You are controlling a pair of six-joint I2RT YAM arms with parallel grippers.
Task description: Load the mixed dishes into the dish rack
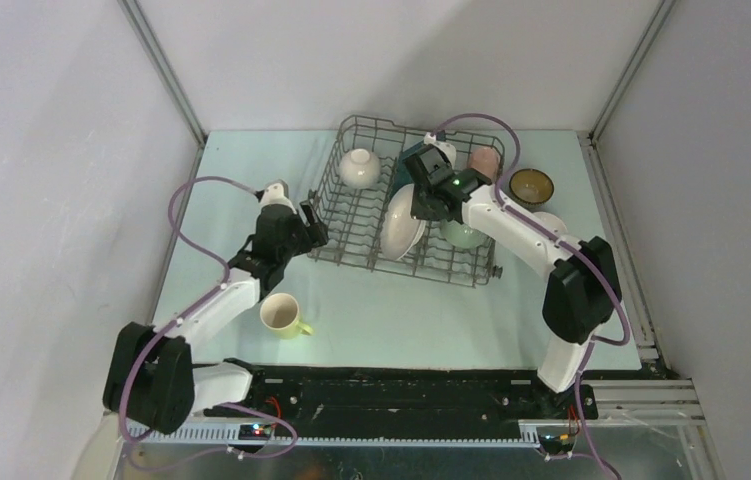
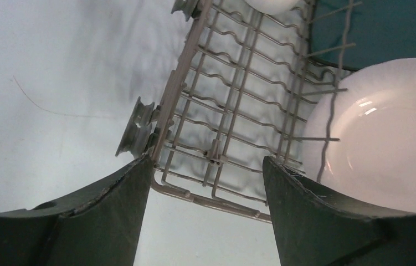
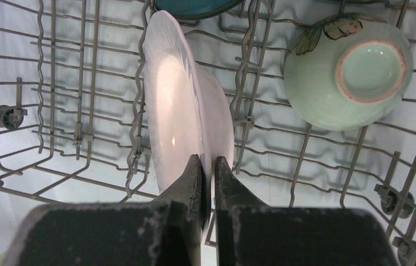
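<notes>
The grey wire dish rack (image 1: 351, 232) stands mid-table. In it are a white bowl (image 1: 359, 167) at the far left, a dark teal plate (image 1: 412, 158), an upturned pale green bowl (image 1: 463, 236) and a white round plate (image 1: 401, 222) standing on edge between tines. My right gripper (image 1: 423, 200) is shut on the white plate's rim (image 3: 178, 111), pinching it from above (image 3: 208, 162). My left gripper (image 1: 309, 215) is open and empty at the rack's left near corner (image 2: 205, 163). A yellow-green mug (image 1: 282, 315) stands on the table by the left arm.
A pink mug (image 1: 484, 162) sits at the rack's far right corner. A brown bowl (image 1: 531, 186) stands on the table right of the rack. Something white (image 1: 552, 221) shows partly under the right arm. Walls close in the table on three sides.
</notes>
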